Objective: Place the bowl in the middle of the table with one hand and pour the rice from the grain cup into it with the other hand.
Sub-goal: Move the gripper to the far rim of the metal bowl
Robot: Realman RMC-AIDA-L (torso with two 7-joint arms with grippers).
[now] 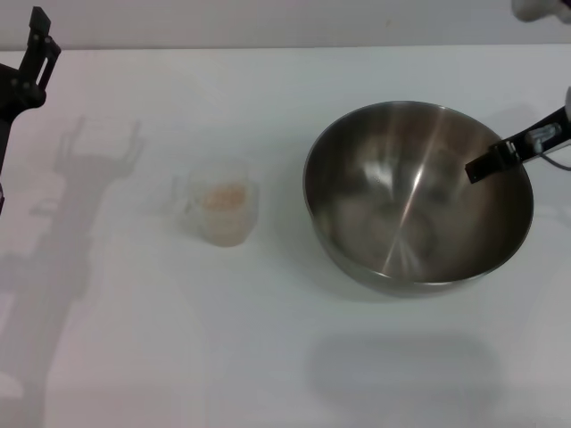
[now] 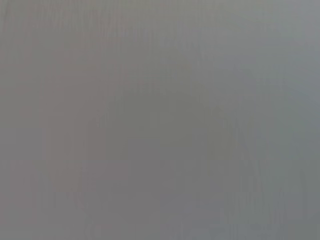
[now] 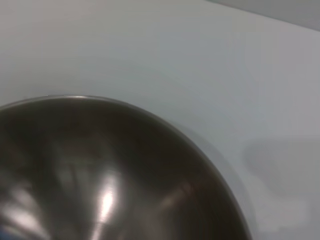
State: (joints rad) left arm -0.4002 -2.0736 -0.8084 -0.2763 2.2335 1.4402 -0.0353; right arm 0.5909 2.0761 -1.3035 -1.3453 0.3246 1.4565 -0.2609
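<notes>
A plain white matte table (image 1: 268, 357) fills nearly the whole head view, with a thin strip of pale grey wall along the far edge. Soft grey shadows of the arms fall across the tabletop, one long shape on the robot's left and a fainter blur near the front, below the bowl.

The stainless-steel mixing bowl (image 1: 393, 241) stands upright right of centre, its shiny inside streaked with reflections and holding nothing that can be seen. The right gripper (image 1: 513, 152) reaches in from the right edge, and one dark finger (image 1: 491, 163) lies over the bowl's right rim. Only that finger shows, so whether the claw is spread or pinching the rim cannot be told. The right wrist view looks down over the bowl's curved rim (image 3: 165, 122) and dark interior (image 3: 100, 185), with bare white table (image 3: 150, 50) beyond it.

The grain cup (image 1: 221, 209), clear plastic with a small side handle toward the left, stands upright on the table just left of centre, apart from the bowl. The rice (image 1: 223, 198) sits inside it as a pale beige mass.

The left gripper (image 1: 31, 67) hangs at the far left corner, well apart from the cup; its claw is open. The left wrist view shows only a flat grey field.
</notes>
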